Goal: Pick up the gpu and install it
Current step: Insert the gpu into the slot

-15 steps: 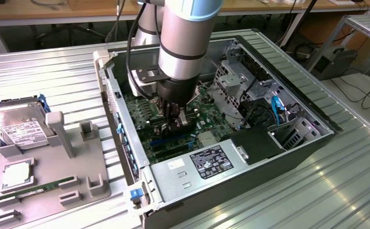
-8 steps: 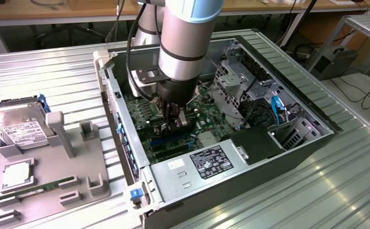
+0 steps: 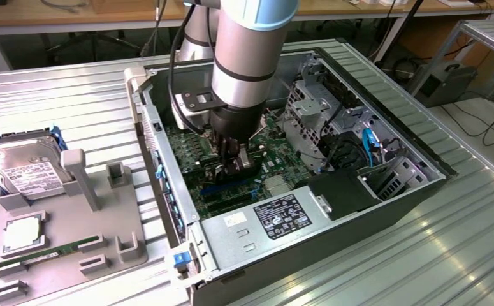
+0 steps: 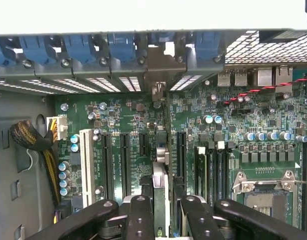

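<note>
Edge-on in the wrist view, the gpu (image 4: 161, 155) is a thin card standing upright over the green motherboard (image 4: 123, 115), between two black expansion slots. Its silver end bracket (image 4: 161, 62) reaches the case's rear slot openings, under the blue latches (image 4: 78, 47). My gripper (image 4: 163, 215) is shut on the card, one black finger on each face. In the exterior view, my gripper (image 3: 232, 167) is down inside the open computer case (image 3: 417, 191), low over the motherboard, with the gpu (image 3: 241, 160) between its fingers. How deep the card sits in its slot is hidden.
A grey holder tray (image 3: 102, 217) at the exterior view's left carries a silver hard drive (image 3: 25, 169) and a green RAM stick (image 3: 47, 252). Inside the case are the power supply (image 3: 272, 217), a drive cage (image 3: 315, 108), the CPU socket (image 4: 266, 185) and a cable bundle (image 4: 28, 137).
</note>
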Robot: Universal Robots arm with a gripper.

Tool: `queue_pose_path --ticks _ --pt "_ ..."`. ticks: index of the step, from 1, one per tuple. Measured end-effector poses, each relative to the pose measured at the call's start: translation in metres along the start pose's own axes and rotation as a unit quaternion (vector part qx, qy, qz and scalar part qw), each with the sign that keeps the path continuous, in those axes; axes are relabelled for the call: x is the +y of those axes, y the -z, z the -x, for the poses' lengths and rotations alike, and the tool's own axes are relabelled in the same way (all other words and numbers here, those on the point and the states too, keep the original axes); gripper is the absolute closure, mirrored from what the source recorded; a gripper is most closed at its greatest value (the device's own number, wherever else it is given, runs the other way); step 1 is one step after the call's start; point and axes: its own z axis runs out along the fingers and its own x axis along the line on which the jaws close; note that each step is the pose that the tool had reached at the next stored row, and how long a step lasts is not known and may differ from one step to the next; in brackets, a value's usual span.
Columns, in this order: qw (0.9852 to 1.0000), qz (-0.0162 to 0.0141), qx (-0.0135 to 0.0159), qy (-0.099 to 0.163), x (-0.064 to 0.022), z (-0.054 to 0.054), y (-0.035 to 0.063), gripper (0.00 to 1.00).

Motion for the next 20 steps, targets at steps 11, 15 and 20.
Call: queue_pose_path --ticks 11,15,20 --pt "1.0 -0.0002 0.0037 0.0 0.0 -0.0001 -0.0005 0.74" --pt "1.0 -0.0002 0.0066 0.0 0.0 -0.0001 -0.0005 0.74" --pt "0.9999 -0.0004 0.0119 0.0 0.0002 -0.0001 -0.0008 0.74"
